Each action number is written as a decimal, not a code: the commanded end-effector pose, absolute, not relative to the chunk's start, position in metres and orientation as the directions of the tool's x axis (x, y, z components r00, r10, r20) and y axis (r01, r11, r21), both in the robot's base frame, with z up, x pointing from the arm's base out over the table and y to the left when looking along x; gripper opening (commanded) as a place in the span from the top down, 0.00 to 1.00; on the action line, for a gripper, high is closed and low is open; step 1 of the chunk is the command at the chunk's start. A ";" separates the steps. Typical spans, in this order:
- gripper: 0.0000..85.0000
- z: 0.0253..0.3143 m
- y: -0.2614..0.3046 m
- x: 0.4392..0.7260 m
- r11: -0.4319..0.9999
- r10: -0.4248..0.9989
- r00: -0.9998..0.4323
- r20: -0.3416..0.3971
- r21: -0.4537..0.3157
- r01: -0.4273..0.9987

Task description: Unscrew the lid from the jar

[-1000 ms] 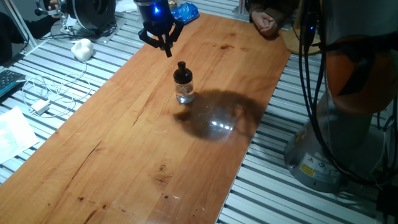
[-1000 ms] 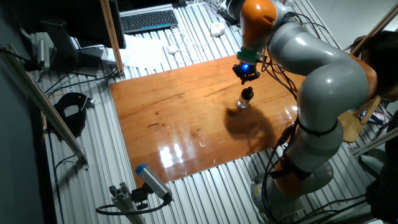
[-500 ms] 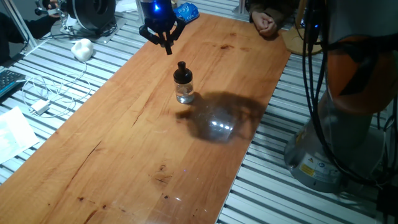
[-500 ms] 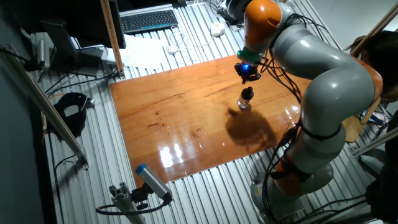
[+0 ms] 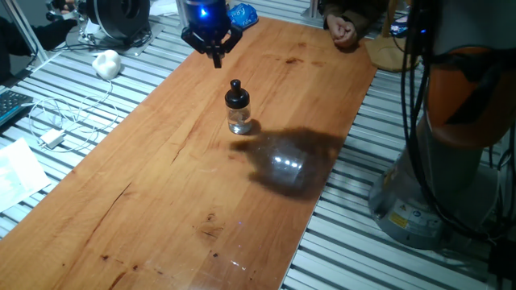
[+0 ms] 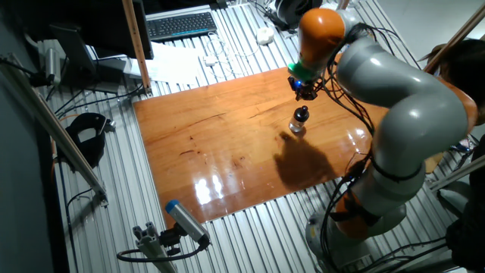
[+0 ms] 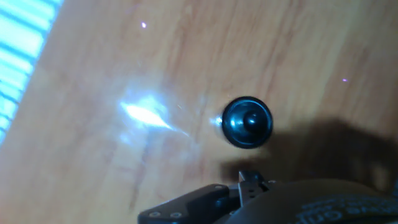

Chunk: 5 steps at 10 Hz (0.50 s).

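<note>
The jar [image 5: 239, 121] is small and clear and stands upright near the middle of the wooden table [image 5: 161, 185]. The lid [image 5: 235, 95], black with a small knob, sits on top of it. My gripper [image 5: 216, 58] hangs in the air above and behind the jar, apart from it, with its fingers drawn together and nothing between them. The other fixed view shows the gripper [image 6: 307, 94] above the lid [image 6: 301, 114] and the jar [image 6: 298, 128]. The hand view looks down on the lid [image 7: 247, 122], with a fingertip [image 7: 249, 180] at the bottom edge.
A blue bag [image 5: 240, 14] and a person's hand [image 5: 343, 31] are at the table's far end. A white lump [image 5: 106, 63] and cables [image 5: 60, 121] lie on the slatted bench to the left. The robot's base [image 5: 435, 185] stands to the right. A keyboard [image 6: 180, 24] lies behind the table.
My gripper has risen and drawn a little farther away from the jar. The jar and its lid have not moved.
</note>
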<state>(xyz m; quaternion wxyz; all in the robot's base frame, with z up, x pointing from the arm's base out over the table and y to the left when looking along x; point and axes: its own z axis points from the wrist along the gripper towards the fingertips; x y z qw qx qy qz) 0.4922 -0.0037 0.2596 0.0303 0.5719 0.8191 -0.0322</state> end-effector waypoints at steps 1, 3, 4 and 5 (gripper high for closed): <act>1.00 0.258 -0.003 0.492 0.009 1.000 -0.007 0.016 -0.137 0.991; 1.00 0.258 -0.007 0.493 -0.015 0.997 0.029 0.075 -0.183 0.983; 1.00 0.259 -0.007 0.493 0.032 0.998 -0.023 0.051 -0.186 0.982; 1.00 0.259 -0.008 0.491 0.172 0.985 -0.168 0.037 -0.156 0.973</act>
